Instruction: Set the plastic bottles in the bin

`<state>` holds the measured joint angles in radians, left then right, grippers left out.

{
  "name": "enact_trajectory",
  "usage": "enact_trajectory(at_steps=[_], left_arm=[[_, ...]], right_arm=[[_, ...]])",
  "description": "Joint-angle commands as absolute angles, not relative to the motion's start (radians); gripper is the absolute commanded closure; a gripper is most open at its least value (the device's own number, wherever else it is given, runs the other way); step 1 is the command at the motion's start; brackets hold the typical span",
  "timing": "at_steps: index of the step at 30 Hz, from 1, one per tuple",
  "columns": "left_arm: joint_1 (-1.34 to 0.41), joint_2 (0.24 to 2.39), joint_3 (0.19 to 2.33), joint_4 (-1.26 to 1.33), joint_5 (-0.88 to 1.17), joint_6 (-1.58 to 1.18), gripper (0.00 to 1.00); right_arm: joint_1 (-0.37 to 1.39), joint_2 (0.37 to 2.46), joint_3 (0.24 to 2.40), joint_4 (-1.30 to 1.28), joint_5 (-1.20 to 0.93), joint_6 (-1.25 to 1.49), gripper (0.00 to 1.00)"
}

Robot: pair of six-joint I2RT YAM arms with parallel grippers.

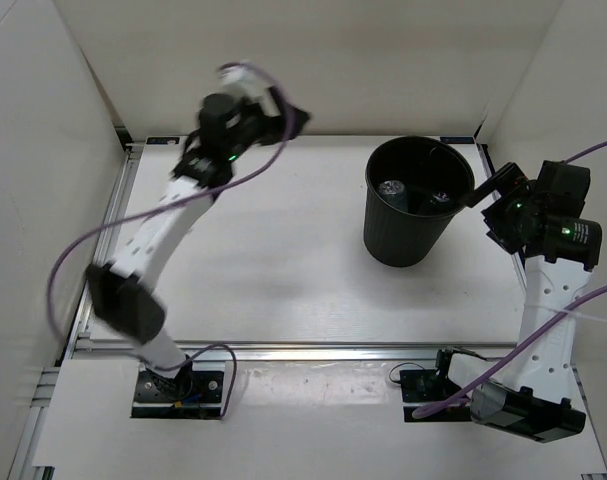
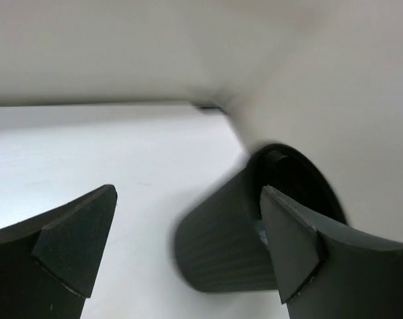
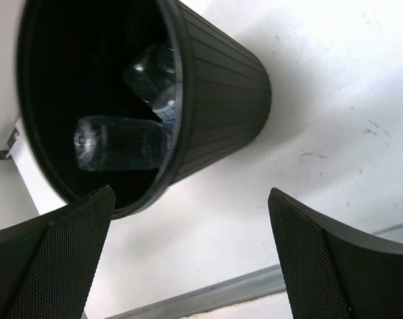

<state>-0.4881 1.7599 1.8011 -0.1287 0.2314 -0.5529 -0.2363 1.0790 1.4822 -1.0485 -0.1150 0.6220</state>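
Left pincer [image 2: 188,199] gapes wide, gripping nothing, the large round black plastic bin [image 1: 403,240] ahead of it. Right pincer [image 3: 191,196], equally wide and empty, hangs beside that bin; clear plastic bottles [image 3: 121,143] lie inside.

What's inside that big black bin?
A clear bottle and a second clear bottle lie inside the bin, seen from the right wrist. The bin's dark wall hides the rest, so further bottles cannot be ruled out.

A lab test booth: plain white walls [image 1: 313,60] enclose a white table [image 1: 283,260].
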Motion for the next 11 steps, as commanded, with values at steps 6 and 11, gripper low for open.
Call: enact_trajectory(at_steps=[6, 11], left_arm=[[-0.319, 1.041, 1.068, -0.340, -0.649, -0.558, 0.00], [-0.187, 0.943, 0.853, -0.468, -0.911, -0.630, 0.00]], right_arm=[[-0.250, 1.052, 1.445, -1.081, -0.026, 0.611, 0.00], [-0.250, 1.120, 1.514, -1.081, 0.000, 0.624, 0.00]])
